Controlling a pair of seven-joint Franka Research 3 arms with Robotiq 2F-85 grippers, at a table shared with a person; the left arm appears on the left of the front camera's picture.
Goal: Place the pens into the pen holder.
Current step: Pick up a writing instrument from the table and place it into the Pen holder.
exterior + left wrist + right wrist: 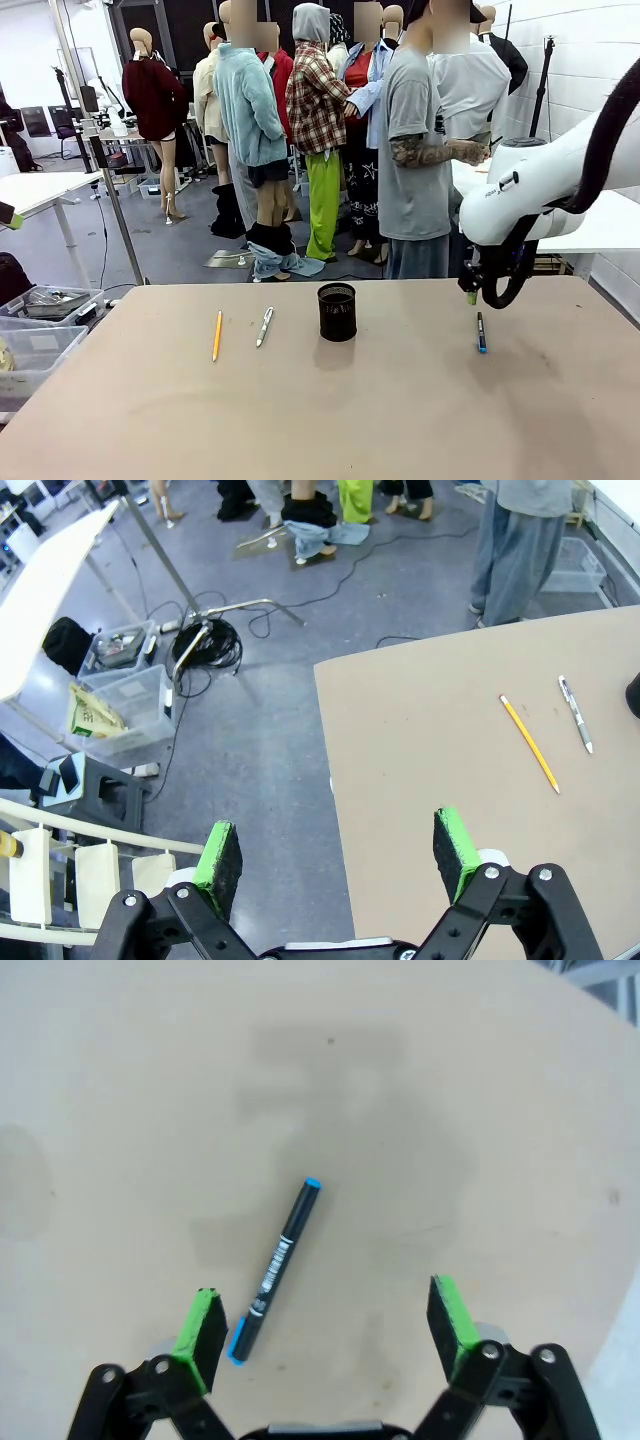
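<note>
Right gripper (325, 1312) is held with jaws spread wide over a black, blue-capped marker (278, 1258) lying right of the pen holder (337, 311). It is not clamped on the marker. Left gripper (337, 845) is likewise spread apart. Yellow pencil (217, 335) and silver pen (264, 326) are noted left of the pen holder, with the silver pen nearer it.

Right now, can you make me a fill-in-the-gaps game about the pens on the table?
1. The silver pen lies between the pencil and the ___.
2. The black pen has ___ ends.
3. The right pincer hanging over the black pen is ___.

Missing words: holder; blue; open.
</note>
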